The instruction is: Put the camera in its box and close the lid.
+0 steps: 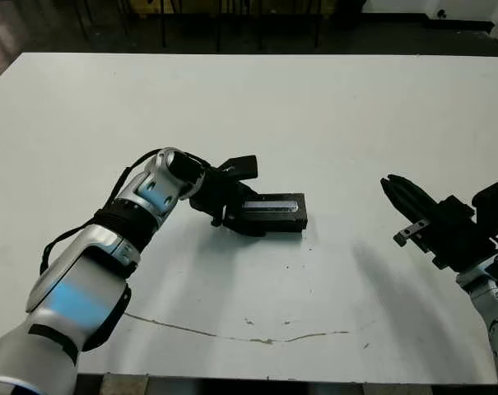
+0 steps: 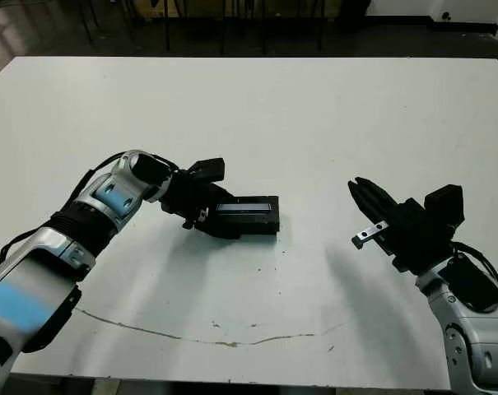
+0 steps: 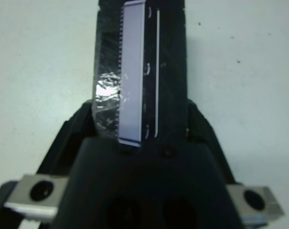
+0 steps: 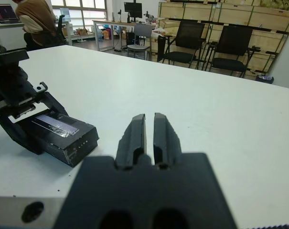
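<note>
Beside the lid, only bare table.

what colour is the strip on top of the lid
Shiny silver on the black lid, clearest in the left wrist view.

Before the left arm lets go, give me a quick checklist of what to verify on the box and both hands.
1. Lid on the box, silver strip up: ok.
2. Lid fully seated all around: cannot tell, the far side is hidden.
3. Camera inside the box: cannot tell, box is shut.
4. Left hand at the box's end, fingers on either side: ok.
5. Right hand shut and well clear of the box: ok.
6. Box flat on the table: ok.
</note>
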